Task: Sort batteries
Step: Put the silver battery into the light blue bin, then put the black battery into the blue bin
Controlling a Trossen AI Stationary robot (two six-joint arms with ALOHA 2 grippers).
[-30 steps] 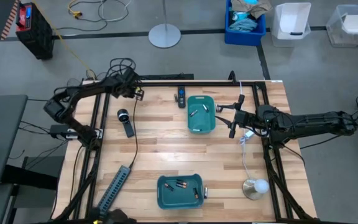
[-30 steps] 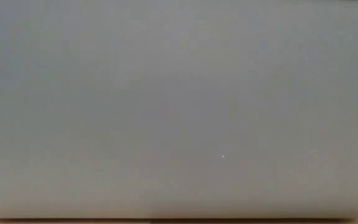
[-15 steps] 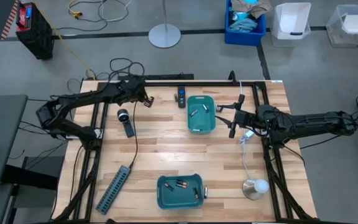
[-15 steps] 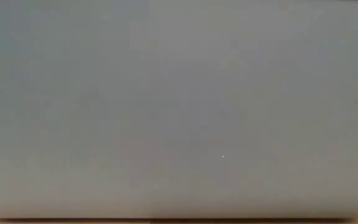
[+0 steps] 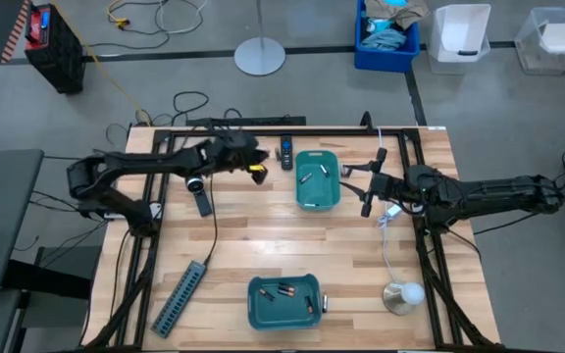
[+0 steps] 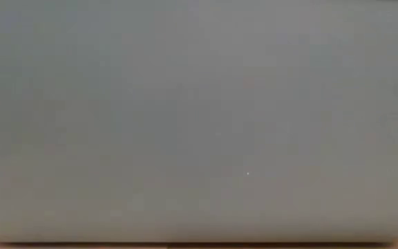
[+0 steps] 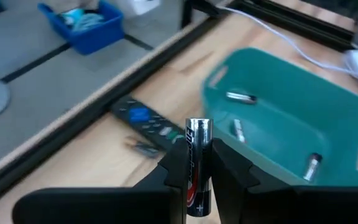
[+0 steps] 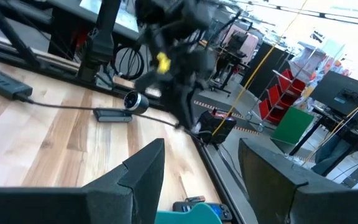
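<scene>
Farthest left on the bench [image 5: 263, 245] lies the grey power strip [image 5: 179, 297], then a small black device with a round head [image 5: 199, 192], both apart from the work. Next comes the left hand [image 5: 254, 169], clamped narrowly on one battery [image 7: 197, 167], which stands upright between its fingers [image 7: 174, 168], top cap clear above them. Its label cannot be read (only a dark wrap with a touch of red shows). A black remote control [image 5: 286, 152] lies just beyond the hand, at the far edge.

The relation that matters: the far teal bin [image 5: 318, 180] sits just to the hand's right, and the left hand is the one carrying. By my judgement a short reach over the rim would serve. Several batteries [image 7: 241, 97] already lie loose in that bin.

A second teal bin [image 5: 283, 300] with a few batteries [image 5: 284, 290] sits at the near edge.

The right hand [image 5: 369, 185] waits beside the far bin's other side, fingers spread wide and empty.
</scene>
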